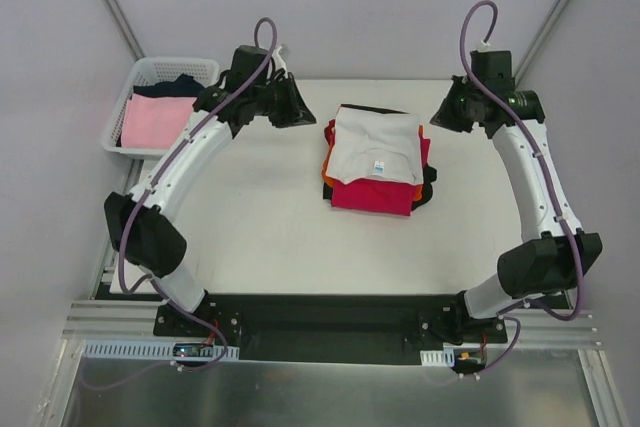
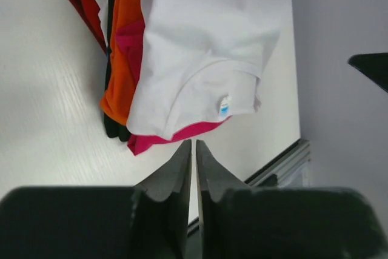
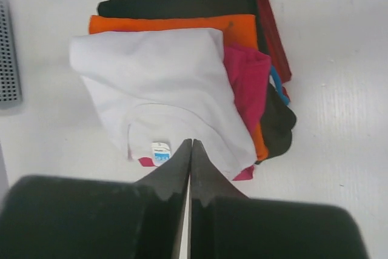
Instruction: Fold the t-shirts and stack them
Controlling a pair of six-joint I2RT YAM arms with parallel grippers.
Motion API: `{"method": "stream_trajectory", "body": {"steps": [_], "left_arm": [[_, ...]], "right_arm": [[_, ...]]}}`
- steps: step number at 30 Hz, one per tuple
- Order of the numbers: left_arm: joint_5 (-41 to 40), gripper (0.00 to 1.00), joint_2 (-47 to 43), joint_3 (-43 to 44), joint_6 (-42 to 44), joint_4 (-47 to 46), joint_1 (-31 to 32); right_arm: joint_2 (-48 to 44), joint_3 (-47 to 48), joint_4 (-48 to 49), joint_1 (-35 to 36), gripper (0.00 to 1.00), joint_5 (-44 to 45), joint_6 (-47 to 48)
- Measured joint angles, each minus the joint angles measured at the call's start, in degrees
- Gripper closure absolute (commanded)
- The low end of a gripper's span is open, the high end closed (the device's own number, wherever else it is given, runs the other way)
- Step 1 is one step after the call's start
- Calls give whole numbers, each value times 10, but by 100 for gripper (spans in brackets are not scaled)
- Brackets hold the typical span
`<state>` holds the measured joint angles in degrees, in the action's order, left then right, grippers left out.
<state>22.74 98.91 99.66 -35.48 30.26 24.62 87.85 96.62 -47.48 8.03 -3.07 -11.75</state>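
The folded t-shirts [image 1: 375,152], white one on top, lie stacked on the surface [image 1: 250,227] well right of the basket [image 1: 175,64], while left fingers [image 2: 179,171] and right fingers [image 3: 176,165] are clenched, grasping nothing.

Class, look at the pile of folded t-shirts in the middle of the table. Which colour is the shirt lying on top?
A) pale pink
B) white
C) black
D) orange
B: the white t-shirt lies uppermost, covering most of the orange t-shirt and the others, which show only as edges beneath it.
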Motion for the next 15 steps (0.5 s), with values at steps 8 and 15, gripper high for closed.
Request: {"method": "stream_trajectory", "body": {"steps": [8, 15], "left_arm": [[7, 100, -10, -44, -1, 5, 4], [42, 100, 181, 52, -7, 24, 33]], "right_arm": [[78, 8, 10, 53, 99, -101, 0], [199, 70, -14, 104, 99, -134, 8]]}}
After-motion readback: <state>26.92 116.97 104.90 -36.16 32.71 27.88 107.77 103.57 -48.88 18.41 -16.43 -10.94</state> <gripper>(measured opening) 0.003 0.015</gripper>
